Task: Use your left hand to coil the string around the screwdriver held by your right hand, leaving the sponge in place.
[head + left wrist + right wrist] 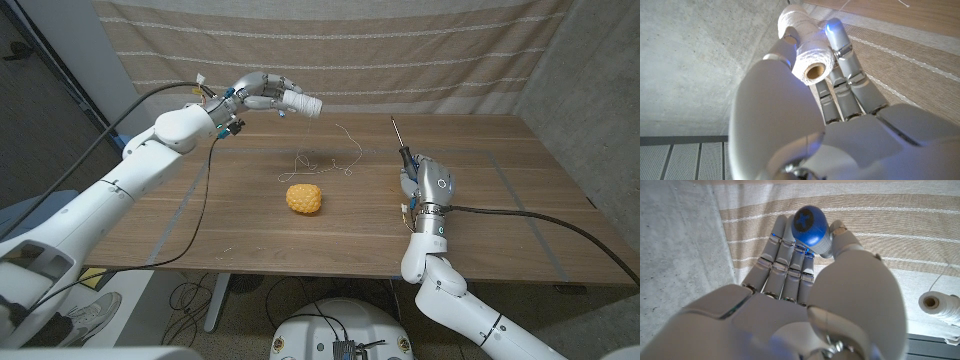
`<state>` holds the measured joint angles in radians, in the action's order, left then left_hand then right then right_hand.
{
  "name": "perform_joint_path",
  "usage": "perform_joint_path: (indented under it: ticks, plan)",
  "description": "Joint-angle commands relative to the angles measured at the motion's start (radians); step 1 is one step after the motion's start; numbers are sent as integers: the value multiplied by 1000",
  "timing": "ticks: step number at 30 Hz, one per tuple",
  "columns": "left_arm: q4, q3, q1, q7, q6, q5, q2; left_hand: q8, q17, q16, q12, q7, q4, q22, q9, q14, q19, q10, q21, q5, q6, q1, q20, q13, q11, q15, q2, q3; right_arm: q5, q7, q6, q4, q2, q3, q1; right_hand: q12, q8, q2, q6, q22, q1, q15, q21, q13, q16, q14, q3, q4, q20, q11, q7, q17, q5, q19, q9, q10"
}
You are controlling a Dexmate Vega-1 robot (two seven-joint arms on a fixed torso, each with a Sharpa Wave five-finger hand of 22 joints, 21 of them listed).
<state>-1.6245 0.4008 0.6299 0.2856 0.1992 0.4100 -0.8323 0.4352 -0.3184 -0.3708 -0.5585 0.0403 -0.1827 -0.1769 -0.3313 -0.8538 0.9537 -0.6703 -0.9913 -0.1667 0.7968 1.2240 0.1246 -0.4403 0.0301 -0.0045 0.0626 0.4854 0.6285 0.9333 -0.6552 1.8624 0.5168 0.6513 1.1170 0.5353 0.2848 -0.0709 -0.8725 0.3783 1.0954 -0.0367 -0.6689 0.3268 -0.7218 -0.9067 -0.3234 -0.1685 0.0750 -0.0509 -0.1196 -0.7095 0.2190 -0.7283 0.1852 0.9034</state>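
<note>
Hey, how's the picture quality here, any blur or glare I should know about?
Head view: even light, sharp, the thin string faint. Left wrist view: spool sharp, left robot hand soft up close. Right wrist view: right robot hand blurred low down, screwdriver handle sharper.

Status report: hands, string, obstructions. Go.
Left hand holds string spool raised. Right hand grips screwdriver, shaft up. Loose string on table; sponge beside it.
</note>
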Motion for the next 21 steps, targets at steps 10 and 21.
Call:
perform_joint_path:
  ticks: [10, 21]
  plan:
    - [-66, -27, 18, 82, 4, 114, 2, -4, -8, -3, -40, -123, 19, 1, -12, -285, -19, -84, -10, -6, 122, 164, 78, -187, -21, -220, -170, 19, 81, -79, 196, -76, 115, 73, -135, 15, -4, -42, -246, 4, 61, -189, -21, 27, 22, -87, -11, 27, 124, 138, 224, -8, 21, 16, 11, 133]
    - [-81, -28, 5, 76, -15, 117, 5, -6, -10, -2, -36, -123, 20, 1, -14, -287, -21, -87, -14, -6, 120, 163, 77, -190, -20, -219, -171, 18, 190, -57, 352, -102, 170, 100, -187, 7, -13, -36, -245, 5, 63, -190, -33, 32, 36, -90, -1, 30, 129, 155, 236, -10, 31, 26, 11, 123]
